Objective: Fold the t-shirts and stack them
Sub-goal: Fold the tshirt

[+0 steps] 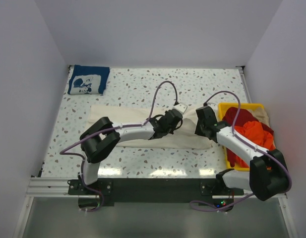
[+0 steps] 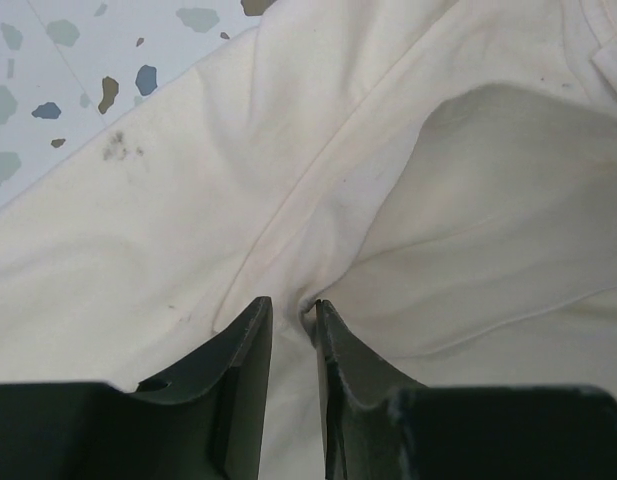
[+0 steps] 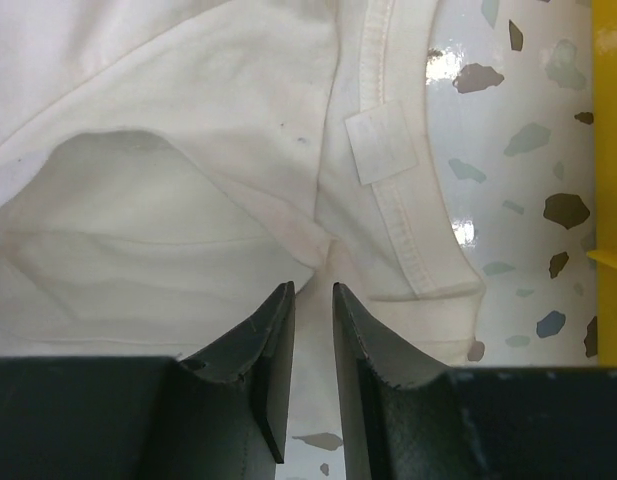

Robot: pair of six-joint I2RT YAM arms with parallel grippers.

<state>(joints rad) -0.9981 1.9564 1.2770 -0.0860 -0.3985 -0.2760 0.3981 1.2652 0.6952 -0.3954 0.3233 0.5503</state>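
Cream cloth: the cream t-shirt (image 1: 113, 116) lies spread across the middle of the speckled table (image 1: 143, 84), soft, matte, with faint seams and a few small dark marks.
Handling: judged light, limp and non-slippery; it should sag and drag wherever it is not held, so two spaced holds suit it.
Where to hold: shoulder seams on either side of the ribbed collar (image 3: 408, 230), near the square label (image 3: 380, 147), look firmest.
Left gripper (image 2: 288, 310): fingers drawn close, a pucker of cream cloth pinched between the tips.
Right gripper (image 3: 310, 290): fingers likewise narrowed on a fold just beside the collar.
Other shirts: the navy t-shirt (image 1: 88, 79) sits folded in the far-left corner; the orange-red t-shirt (image 1: 254, 134) lies crumpled in the yellow bin (image 1: 242, 105) with more cloth.
Shapes: hard, straight bin walls; the loose garments hold no shape.
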